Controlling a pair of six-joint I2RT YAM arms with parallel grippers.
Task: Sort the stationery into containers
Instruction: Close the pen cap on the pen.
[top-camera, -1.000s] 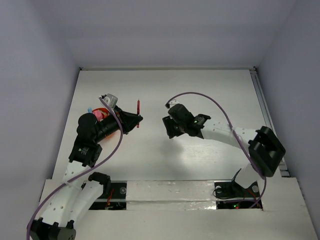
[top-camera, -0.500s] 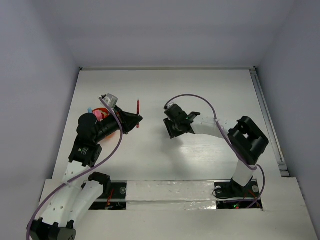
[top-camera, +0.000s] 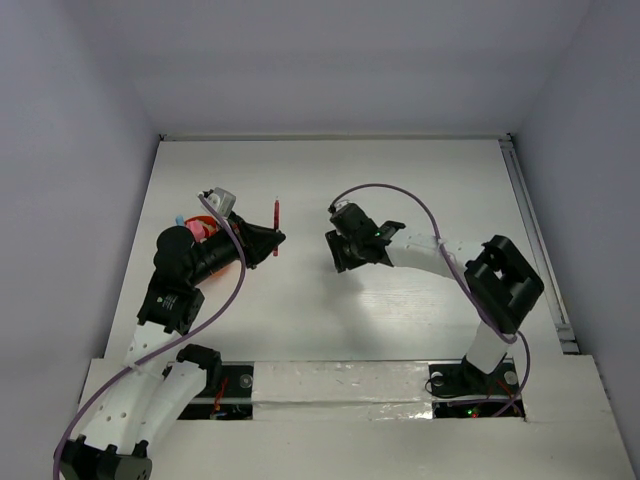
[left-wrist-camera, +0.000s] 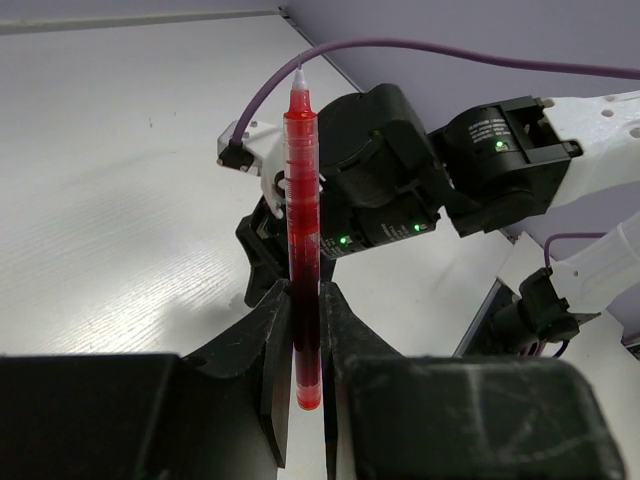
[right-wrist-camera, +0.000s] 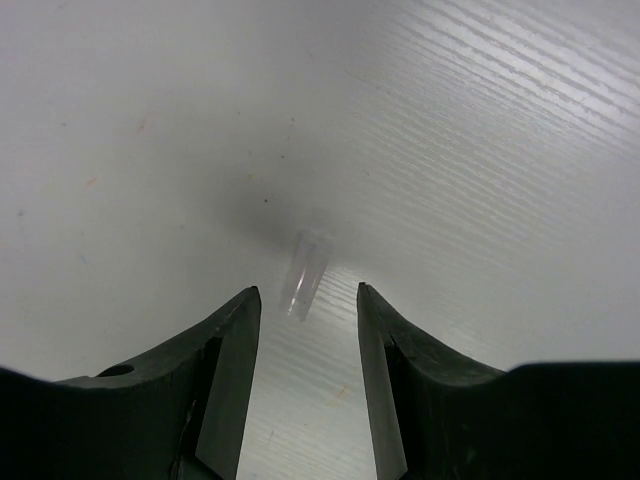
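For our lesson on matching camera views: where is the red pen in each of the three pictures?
Top external: left of centre, red pen held in the left tool.
Left wrist: centre, upright between the fingers.
Right wrist: not in it.
Shared landmark: the white table.

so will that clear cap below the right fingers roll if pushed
Likely: the clear cap looks round and lies on its side. It seems tiny and light, so the right fingers could flick it away.

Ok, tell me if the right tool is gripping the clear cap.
No, the clear cap lies loose on the table and the right tool stands open over it.
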